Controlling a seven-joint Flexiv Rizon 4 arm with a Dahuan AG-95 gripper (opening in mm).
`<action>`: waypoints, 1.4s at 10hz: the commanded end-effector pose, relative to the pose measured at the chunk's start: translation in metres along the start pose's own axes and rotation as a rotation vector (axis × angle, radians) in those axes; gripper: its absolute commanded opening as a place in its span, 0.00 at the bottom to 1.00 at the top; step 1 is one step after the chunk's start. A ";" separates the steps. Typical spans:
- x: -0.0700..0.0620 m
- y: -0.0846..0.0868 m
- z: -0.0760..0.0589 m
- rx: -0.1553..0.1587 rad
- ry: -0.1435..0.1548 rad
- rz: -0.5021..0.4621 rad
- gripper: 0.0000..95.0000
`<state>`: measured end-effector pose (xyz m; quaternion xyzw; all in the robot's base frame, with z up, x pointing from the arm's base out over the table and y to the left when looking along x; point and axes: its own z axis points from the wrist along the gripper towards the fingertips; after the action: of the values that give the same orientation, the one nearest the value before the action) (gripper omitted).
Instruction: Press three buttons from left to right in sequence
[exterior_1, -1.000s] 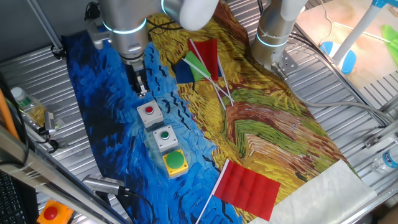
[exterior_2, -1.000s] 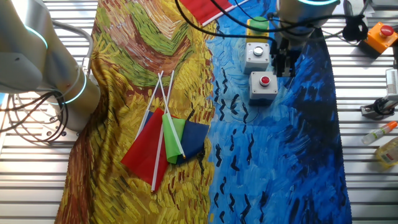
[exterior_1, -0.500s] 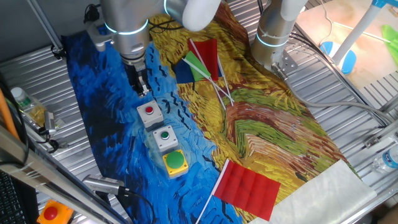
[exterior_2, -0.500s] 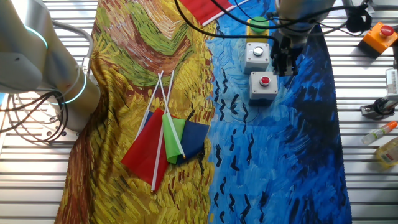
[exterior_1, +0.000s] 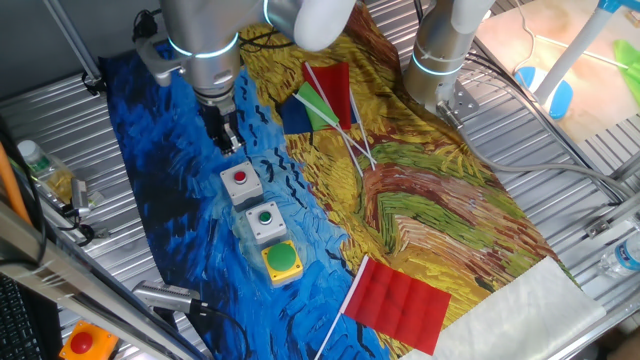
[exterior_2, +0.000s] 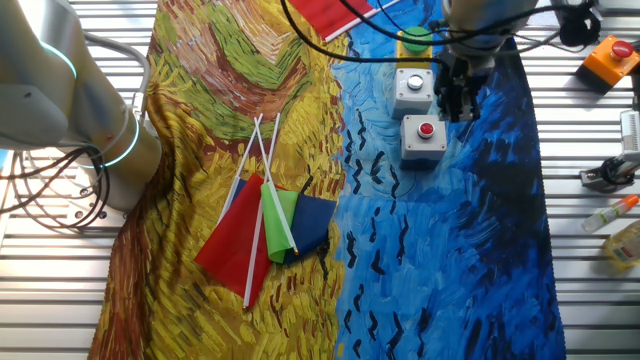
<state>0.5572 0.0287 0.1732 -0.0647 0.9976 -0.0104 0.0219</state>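
Hovering: hand (exterior_1: 228, 143), fingers' gap not discernible, poised at 11 o'clock of the red button box (exterior_1: 240, 183). Row on table (exterior_1: 520, 140) cloth: red button box, green button box (exterior_1: 265, 221) at its 5 o'clock, yellow dome box (exterior_1: 282, 261) beyond. Step, judged: first press pending. Next: shift over red button, descend.

Three buttons (exterior_1: 262, 221) sit in a row on the cloth (exterior_1: 400, 210) covering the surface. The end effector (exterior_1: 226, 142) hangs just beyond one end of the row. Three flags lie bunched together.
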 end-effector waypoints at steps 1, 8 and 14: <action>-0.003 0.000 0.000 0.009 0.020 0.004 0.00; -0.003 0.000 0.000 0.006 0.024 -0.010 0.00; -0.004 0.000 0.000 0.002 0.026 -0.004 0.00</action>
<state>0.5611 0.0291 0.1741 -0.0659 0.9977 -0.0128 0.0102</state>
